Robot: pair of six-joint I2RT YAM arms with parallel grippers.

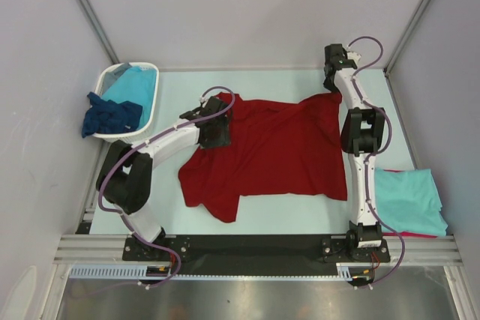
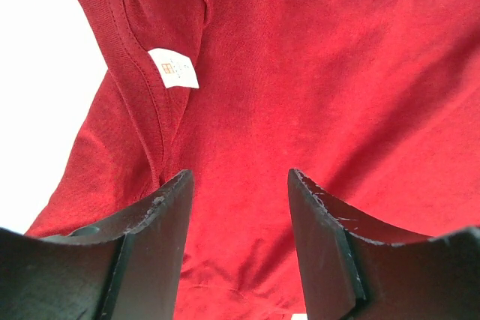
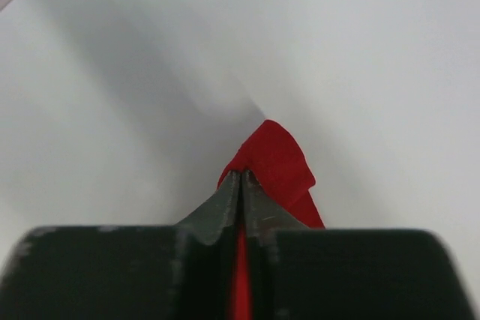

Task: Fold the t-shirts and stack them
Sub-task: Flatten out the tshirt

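Two shirts, a turquoise shirt (image 1: 136, 82) and a dark navy shirt (image 1: 111, 116), are heaped loosely in the white basket (image 1: 153, 99) at the far left, a hard slotted plastic tub, and need not be touched yet. Just right of it the left gripper (image 2: 238, 174) is poised over the collar end of the dark red shirt (image 1: 277, 155), its jaws spread wide with nothing between them; the ribbed neckband (image 2: 124, 43) and a small white label (image 2: 174, 69) are seen just ahead of its fingers. The shirt is spread across the middle of the table (image 1: 285, 84), mostly flat but creased, one sleeve (image 1: 225, 207) trailing toward the near edge. The step in hand is judged to be the squaring-up before a first fold: it is best done if the left jaws are lowered beside the neckband, both layers are caught, and the cloth is drawn gently against the other arm's hold so that the wrinkles are pulled out evenly. The knit is soft, matte and limp, so it is likely to sag and bunch if lifted high. At the shirt's far right corner the right gripper (image 3: 241, 179) is pressed shut on a small peak of red cloth. Farther right, a folded turquoise shirt (image 1: 409, 196) is laid as a neat rectangle over another red shirt (image 1: 418, 234), only its edge visible.
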